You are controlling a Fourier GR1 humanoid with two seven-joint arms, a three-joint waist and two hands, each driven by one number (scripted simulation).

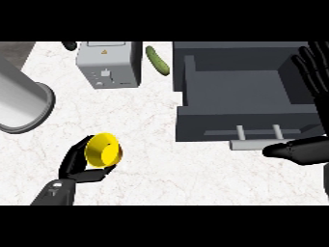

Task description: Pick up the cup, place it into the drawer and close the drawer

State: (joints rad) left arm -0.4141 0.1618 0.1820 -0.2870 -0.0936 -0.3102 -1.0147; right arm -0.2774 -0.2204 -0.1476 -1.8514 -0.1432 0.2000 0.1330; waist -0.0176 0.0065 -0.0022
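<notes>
Within the curled fingers of the left robot hand (pixel 81 166) sits the yellow cup (pixel 102 150), seemingly light, rigid and slick, best gripped round its wall, while the right robot hand (pixel 316 144) rests open beside the open drawer (pixel 245 91).

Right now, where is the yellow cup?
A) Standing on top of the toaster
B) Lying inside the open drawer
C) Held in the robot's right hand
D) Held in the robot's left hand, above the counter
D: the left hand has its black fingers curled round the yellow cup over the counter, while the open drawer holds nothing visible.
</notes>
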